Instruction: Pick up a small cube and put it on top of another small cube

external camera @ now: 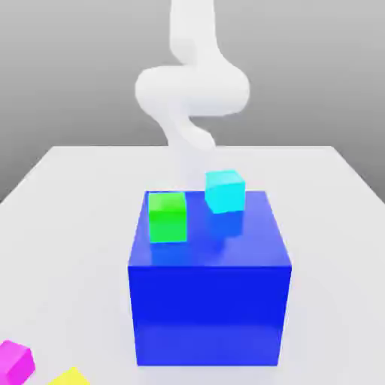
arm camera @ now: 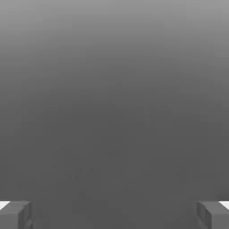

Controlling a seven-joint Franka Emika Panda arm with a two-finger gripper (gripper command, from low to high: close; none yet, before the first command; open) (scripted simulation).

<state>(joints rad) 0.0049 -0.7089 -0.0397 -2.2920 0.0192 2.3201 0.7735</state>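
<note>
In the exterior view, a pale, smooth white tabletop (external camera: 71,248) stretches back to a straight far edge. Behind it, a plain grey backdrop (external camera: 68,75) lightens upward; bright light washes the white surface.

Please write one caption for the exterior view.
Green cube and cyan cube on a large blue block, before a white arm.

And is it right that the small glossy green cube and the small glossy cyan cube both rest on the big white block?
Not quite: the big block is blue, as the exterior view shows. The small glossy green cube and the small glossy cyan cube do both rest on it.
</note>
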